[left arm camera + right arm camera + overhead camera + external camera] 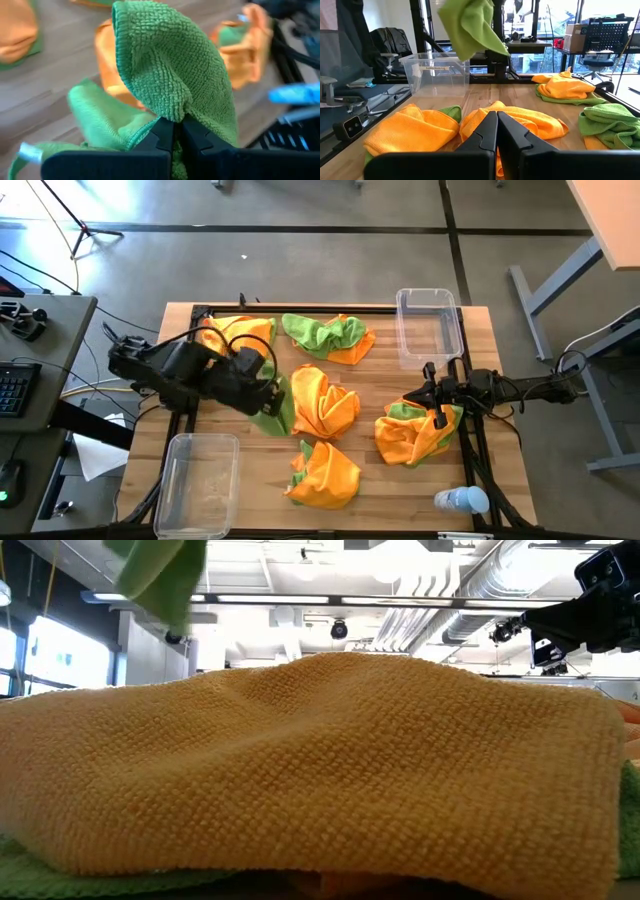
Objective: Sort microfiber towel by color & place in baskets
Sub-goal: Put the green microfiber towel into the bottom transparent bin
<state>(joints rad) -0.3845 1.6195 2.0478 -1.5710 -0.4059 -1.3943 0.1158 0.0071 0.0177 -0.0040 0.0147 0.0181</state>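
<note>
In the high view the left gripper (268, 395) sits left of centre over the wooden table (480, 480), its fingers clamped on a green towel (277, 408) that hangs lifted above the boards; the left wrist view shows the cloth (170, 70) pinched tight between the two dark fingers (162, 137). The right gripper (433, 395) waits at the right of the frame above an orange and green heap (415, 435), its fingers pressed together with nothing between them. Other orange and green towels (325, 402) lie scattered across the middle. One clear basket (198, 480) stands at the lower left, the other basket (428, 327) at the upper right. A small bottle (462, 500) lies at the lower right.
</note>
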